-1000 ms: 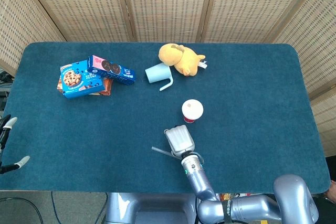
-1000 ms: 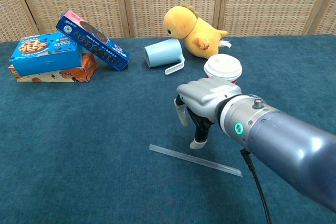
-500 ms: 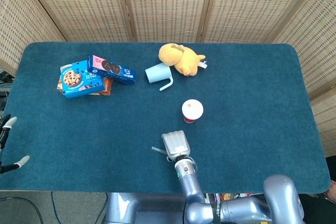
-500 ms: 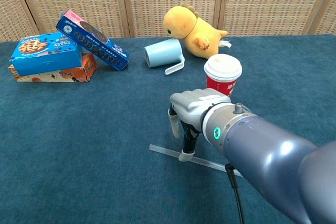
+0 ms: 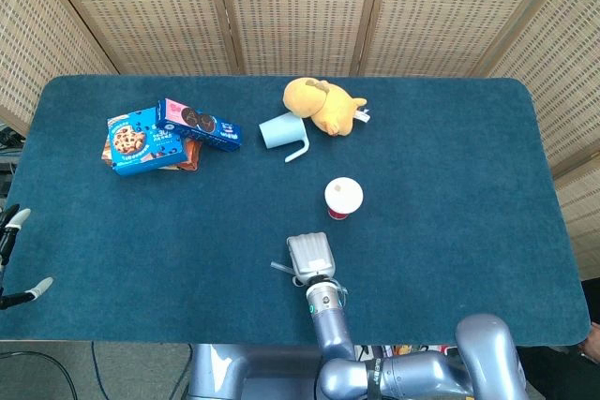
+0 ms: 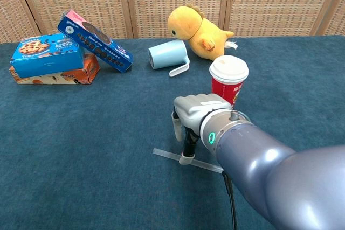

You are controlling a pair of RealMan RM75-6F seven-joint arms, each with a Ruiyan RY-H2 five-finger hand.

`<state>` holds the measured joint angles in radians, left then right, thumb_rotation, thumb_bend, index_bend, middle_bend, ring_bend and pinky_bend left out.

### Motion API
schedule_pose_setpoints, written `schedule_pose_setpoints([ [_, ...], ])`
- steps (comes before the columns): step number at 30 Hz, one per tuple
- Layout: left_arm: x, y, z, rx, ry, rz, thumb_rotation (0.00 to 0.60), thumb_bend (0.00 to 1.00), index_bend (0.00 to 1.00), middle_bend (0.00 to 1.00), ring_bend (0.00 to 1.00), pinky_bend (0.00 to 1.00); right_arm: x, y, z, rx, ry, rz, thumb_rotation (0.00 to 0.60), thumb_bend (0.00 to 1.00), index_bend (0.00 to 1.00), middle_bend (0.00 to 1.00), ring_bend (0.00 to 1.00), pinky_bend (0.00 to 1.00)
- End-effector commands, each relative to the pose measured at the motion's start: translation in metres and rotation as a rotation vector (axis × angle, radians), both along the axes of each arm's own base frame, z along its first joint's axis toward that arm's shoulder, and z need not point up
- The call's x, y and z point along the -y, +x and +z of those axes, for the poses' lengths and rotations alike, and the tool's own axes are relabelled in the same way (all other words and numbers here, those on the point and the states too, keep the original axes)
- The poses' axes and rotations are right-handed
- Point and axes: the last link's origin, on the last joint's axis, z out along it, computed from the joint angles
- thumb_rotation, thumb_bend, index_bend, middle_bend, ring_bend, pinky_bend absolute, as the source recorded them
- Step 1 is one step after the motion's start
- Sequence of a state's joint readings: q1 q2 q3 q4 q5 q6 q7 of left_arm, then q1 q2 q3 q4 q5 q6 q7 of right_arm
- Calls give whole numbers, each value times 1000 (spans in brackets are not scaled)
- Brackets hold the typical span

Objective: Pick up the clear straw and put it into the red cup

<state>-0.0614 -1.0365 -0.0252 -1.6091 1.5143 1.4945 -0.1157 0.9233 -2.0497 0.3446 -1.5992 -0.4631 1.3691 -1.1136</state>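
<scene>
Change: right hand [image 6: 190, 119] drawn nearer along the blue worktop [image 6: 81, 149], now down on the straw.
Right hand: fingers pointing down, one fingertip [image 6: 186, 158] touching the straw; grip cannot be told.
Clear plastic straw [image 6: 167, 155]: flat on worktop, well short of the red paper cup with white lid [image 6: 228, 81].
Left hand [image 5: 17, 255]: at left edge, fingers apart, nothing held.

Beyond my hand [image 6: 195, 112]: one straw [image 6: 168, 155], one red cup [image 6: 228, 81], one blue mug [image 6: 167, 55], one plush duck [image 6: 198, 26], three snack boxes [image 6: 51, 53].

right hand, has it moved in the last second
Yes. The right hand has slid left and toward the near table edge, away from the red cup, and now its fingertip touches the clear straw.
</scene>
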Motion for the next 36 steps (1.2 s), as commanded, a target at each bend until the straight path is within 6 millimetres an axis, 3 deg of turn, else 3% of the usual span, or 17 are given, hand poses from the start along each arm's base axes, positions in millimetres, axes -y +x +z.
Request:
schedule_pose_setpoints([
  [1, 0, 0, 0, -1, -1, 1, 600, 177, 0, 0, 0, 0, 1, 0, -5, 14, -5, -7, 600, 138, 542, 698, 534, 845],
  [16, -2, -1, 0, 1, -1, 6, 600, 177, 0, 0, 0, 0, -1, 1, -16, 16, 22, -31, 600, 262, 542, 699, 534, 845],
  [21, -1, -1, 1, 4, 4, 4, 600, 176, 0, 0, 0, 0, -1, 2, -14, 17, 22, -31, 600, 353, 542, 699, 534, 845],
  [36, -1, -1, 2, 4, 5, 4, 600, 177, 0, 0, 0, 0, -5, 0, -17, -16, 60, -45, 600, 387, 542, 703, 536, 845],
])
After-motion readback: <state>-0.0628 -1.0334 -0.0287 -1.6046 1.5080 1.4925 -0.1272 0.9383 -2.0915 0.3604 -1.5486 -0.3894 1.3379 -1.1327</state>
